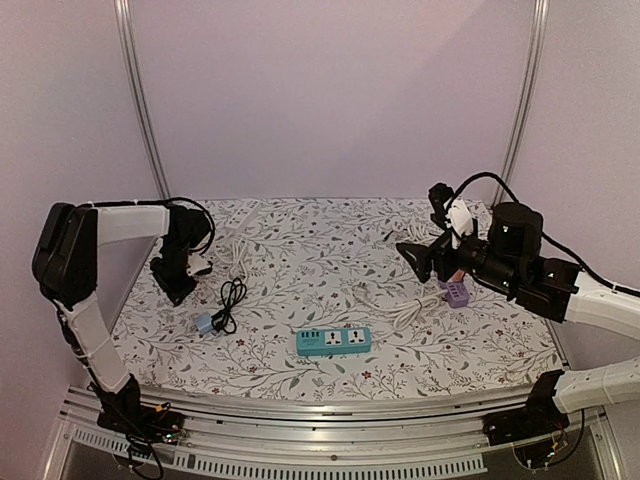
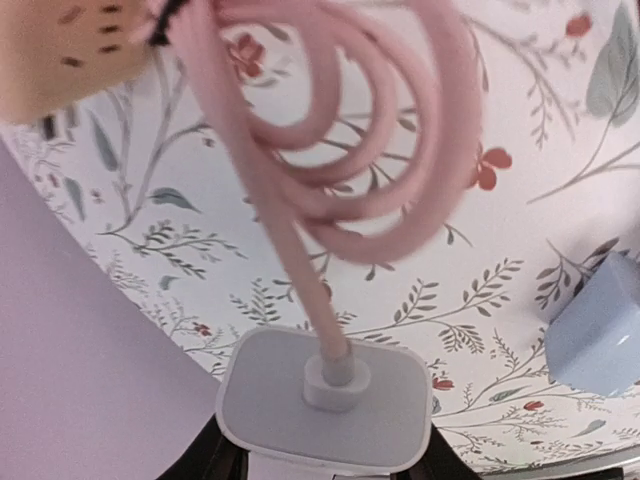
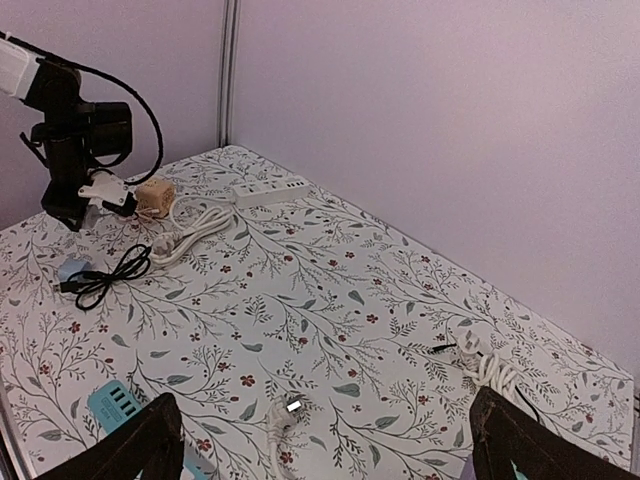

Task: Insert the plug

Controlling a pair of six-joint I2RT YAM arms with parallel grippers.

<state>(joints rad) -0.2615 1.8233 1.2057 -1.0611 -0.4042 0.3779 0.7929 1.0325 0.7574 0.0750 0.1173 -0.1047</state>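
Note:
My left gripper (image 1: pixel 178 287) is low over the table's left edge, shut on a white square plug (image 2: pixel 325 400). The plug's pinkish cable (image 2: pixel 340 150) coils away above it. In the left wrist view the black fingers (image 2: pixel 215 462) hug the plug's sides. The teal power strip (image 1: pixel 334 341) lies at the front middle of the table, well to the right of the left gripper; its end shows in the right wrist view (image 3: pixel 115 405). My right gripper (image 1: pixel 418 258) is raised over the right side, open and empty, with its fingers (image 3: pixel 140 450) wide apart.
A blue charger (image 1: pixel 204 324) with a black cable (image 1: pixel 232 300) lies beside the left gripper. A tan adapter (image 3: pixel 155 197), a white cable (image 3: pixel 195 225) and a white power strip (image 3: pixel 270 188) lie at the back left. Another white plug (image 3: pixel 285 415) and a purple block (image 1: pixel 457 294) lie under the right arm.

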